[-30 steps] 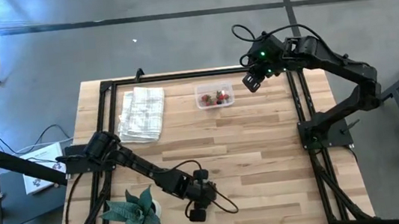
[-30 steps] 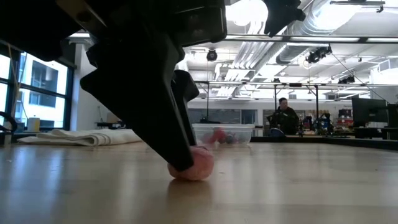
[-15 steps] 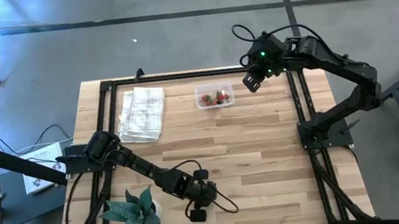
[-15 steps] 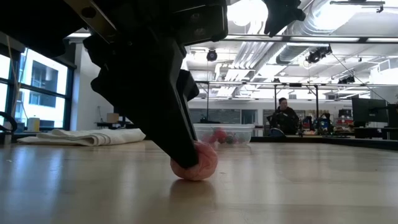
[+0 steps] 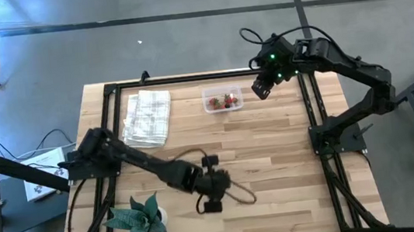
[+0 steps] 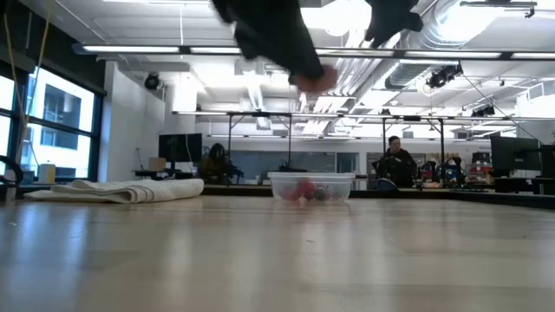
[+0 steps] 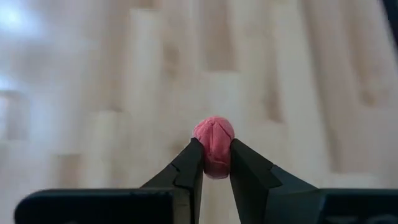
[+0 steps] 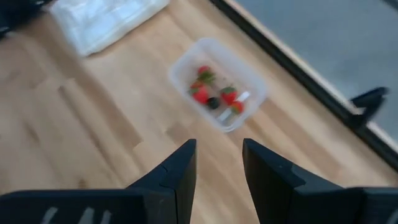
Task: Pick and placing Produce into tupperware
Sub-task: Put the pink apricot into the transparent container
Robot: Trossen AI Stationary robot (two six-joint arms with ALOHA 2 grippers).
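Note:
My left gripper [image 5: 209, 206] is near the table's near edge, well above the wood, shut on a small pink-red berry [image 7: 214, 144], which also shows high up in the low view [image 6: 314, 80]. The clear tupperware [image 5: 222, 99] rests on its base at the far middle of the table, with several red and dark pieces inside [image 8: 214, 94]. My right gripper [image 5: 261, 89] is open and empty, raised just right of the tupperware. My left gripper pinches the berry's two opposite sides [image 7: 209, 160] between its two fingertips [image 7: 192, 163]. Only part of the berry stands out past the tips. The berry is lifted clear of the table.
A folded white cloth [image 5: 147, 117] lies at the far left. A green leafy plant [image 5: 139, 219] stands at the near left, close to my left arm. A black frame [image 5: 310, 112] runs along the table's edges. Bare wood lies between my left gripper and the tupperware.
My left gripper has gone up from the tabletop with the berry, a little toward the table's right and far side. The berry, which lay on the wood against the fingers, is now lifted clear.

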